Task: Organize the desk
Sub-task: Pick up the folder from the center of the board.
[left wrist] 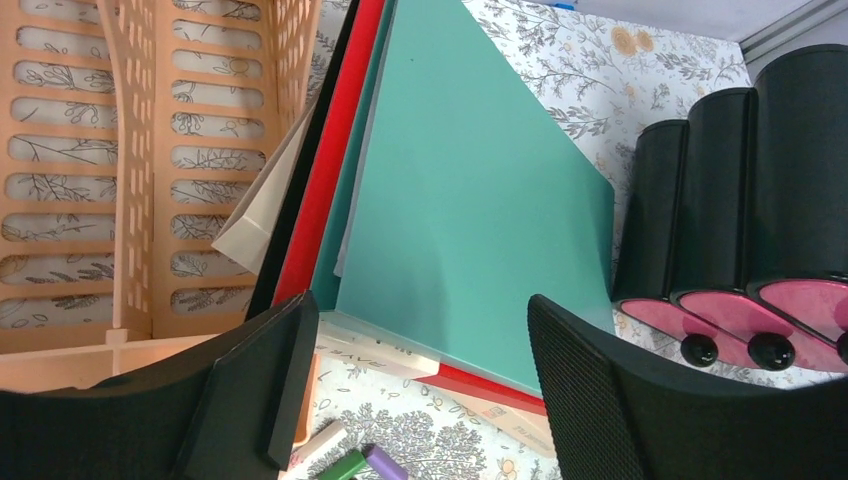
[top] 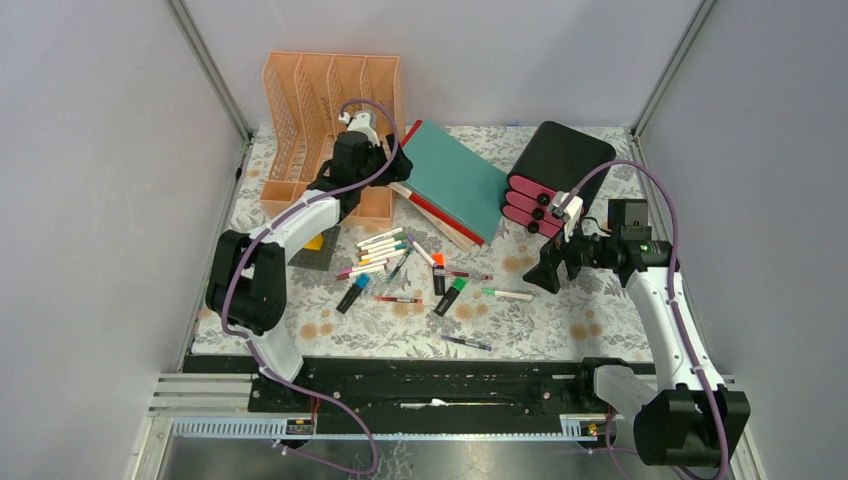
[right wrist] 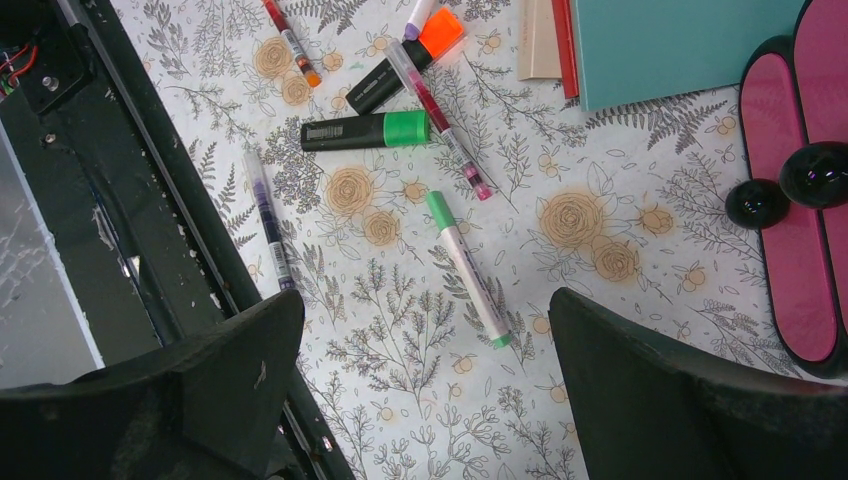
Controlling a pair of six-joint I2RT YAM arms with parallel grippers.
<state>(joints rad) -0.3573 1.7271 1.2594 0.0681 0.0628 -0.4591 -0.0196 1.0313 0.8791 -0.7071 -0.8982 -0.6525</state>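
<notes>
The desk (top: 560, 325) is covered in white cloth with grey ferns and tan flowers. A stack of books with a teal one (top: 455, 180) on top lies at the back centre. Several markers and highlighters (top: 400, 262) are scattered in the middle. My left gripper (top: 392, 165) is open and empty, hovering at the near corner of the teal book (left wrist: 470, 190), in the left wrist view (left wrist: 420, 315). My right gripper (top: 548, 272) is open and empty above the cloth, in the right wrist view (right wrist: 425, 310), just short of a white marker with green ends (right wrist: 465, 265).
A peach file rack (top: 330, 110) stands at the back left, close beside the left gripper. A black-and-pink drawer box (top: 555, 175) lies tipped at the back right. A dark pad (top: 312, 252) lies under the left arm. A purple pen (top: 467, 343) lies near the front rail.
</notes>
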